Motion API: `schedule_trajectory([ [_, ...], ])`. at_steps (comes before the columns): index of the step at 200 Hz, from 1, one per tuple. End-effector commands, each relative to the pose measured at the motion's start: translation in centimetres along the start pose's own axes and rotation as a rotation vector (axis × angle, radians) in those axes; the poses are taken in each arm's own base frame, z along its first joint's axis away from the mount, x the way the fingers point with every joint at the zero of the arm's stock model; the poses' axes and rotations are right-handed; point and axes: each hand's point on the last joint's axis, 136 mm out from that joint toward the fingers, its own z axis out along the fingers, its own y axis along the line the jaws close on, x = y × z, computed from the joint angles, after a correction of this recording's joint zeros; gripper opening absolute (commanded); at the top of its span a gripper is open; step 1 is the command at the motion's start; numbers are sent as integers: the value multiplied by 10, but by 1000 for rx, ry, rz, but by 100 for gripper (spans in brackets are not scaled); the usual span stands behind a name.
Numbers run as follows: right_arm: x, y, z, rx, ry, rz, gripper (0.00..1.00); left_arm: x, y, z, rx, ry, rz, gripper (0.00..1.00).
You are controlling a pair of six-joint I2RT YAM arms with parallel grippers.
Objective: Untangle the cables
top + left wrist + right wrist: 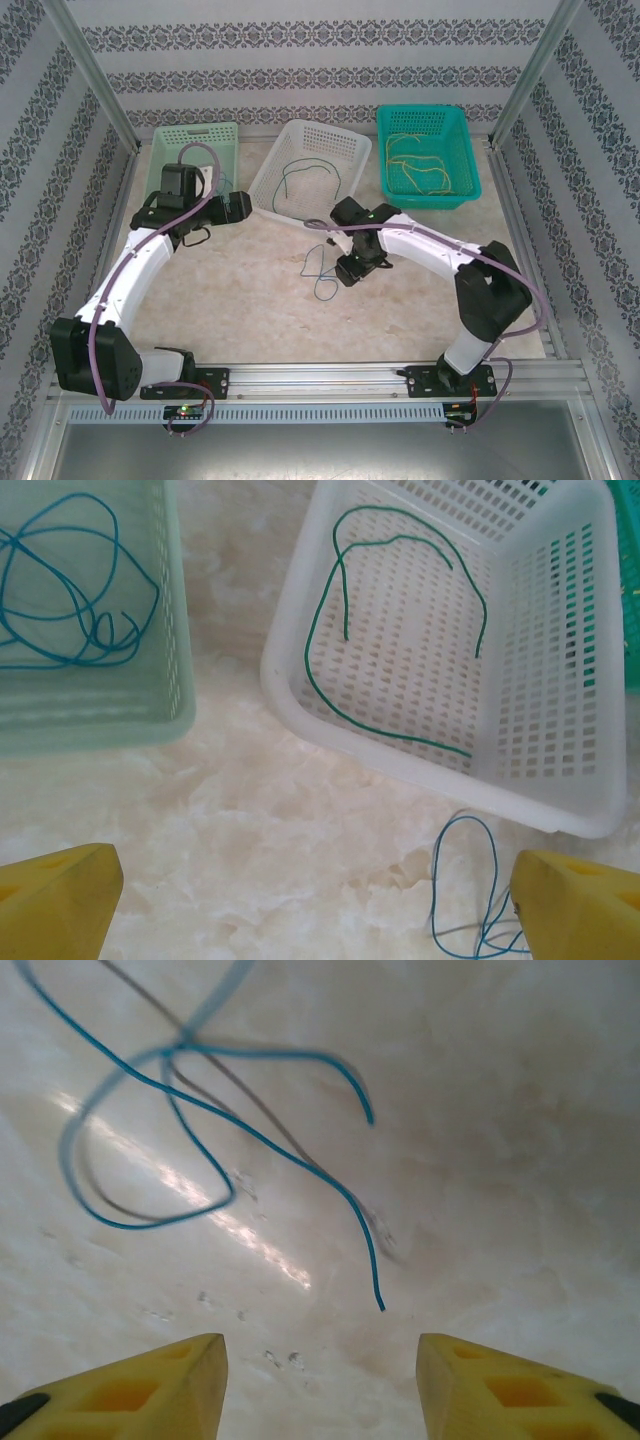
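One blue cable [320,272] lies looped on the marble table just in front of the white basket [262,180]. My right gripper [347,270] hangs open right beside it; in the right wrist view the blue cable [300,1165] crosses itself ahead of the open right gripper [320,1385], its loose end between the finger lines. My left gripper [243,207] is open over bare table, and nothing lies between the yellow fingers of this left gripper [315,910]. Green cables [309,648] rest in the white basket, blue cables [152,580] in the pale green basket [180,630], yellow cables [425,170] in the teal basket [470,190].
The three baskets stand in a row along the back of the table, against patterned walls and metal posts. Bare marble stretches in front of them, between the two arms. A metal rail runs along the near edge.
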Motion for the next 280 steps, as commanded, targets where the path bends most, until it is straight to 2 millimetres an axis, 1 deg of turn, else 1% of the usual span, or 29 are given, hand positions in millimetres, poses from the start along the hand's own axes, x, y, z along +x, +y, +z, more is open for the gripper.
schedule_trajectory([
  [1,1,-2,8,-3,11,-9,59,0,-6,-4,20,-18,18,100],
  [23,-1,-4,23,7,41,-17,59,-1,-6,-5,17,-20,21,100],
  [38,-3,-1,31,-12,50,-25,58,-1,-6,-4,16,-21,20,99],
  [61,2,-3,42,-7,86,-23,53,0,-5,-5,12,-19,23,100],
  [81,9,-8,49,21,116,-25,48,1,-4,-5,5,-21,24,100],
  [100,9,-13,54,46,130,-14,44,0,-4,-6,4,-25,23,100],
  [121,11,-12,60,40,151,-12,36,-1,-4,-7,7,-27,23,100],
  [141,15,-13,65,46,167,-17,25,-1,-4,-8,1,-28,24,100],
  [159,12,-13,60,53,136,-8,10,-1,-3,-9,-6,-35,25,100],
  [175,10,-12,50,51,112,-4,1,-1,-3,-9,-7,-33,25,100],
  [195,6,-7,25,32,65,0,0,0,-4,-9,-2,-28,28,100],
  [203,4,-1,10,5,27,-8,0,0,-5,-10,2,-29,33,100],
  [216,-3,15,-21,-76,-61,-44,0,0,-7,-11,10,-31,40,100],
  [232,-12,34,-69,-166,-203,-84,0,-1,-11,-14,26,-48,57,100],
  [246,-18,47,-117,-232,-332,-108,0,-3,-15,-16,39,-66,65,100],
  [264,-27,61,-177,-308,-501,-127,0,-6,-22,-20,66,-92,80,100],
  [280,-34,67,-223,-354,-632,-134,0,-10,-32,-25,102,-119,101,100],
])
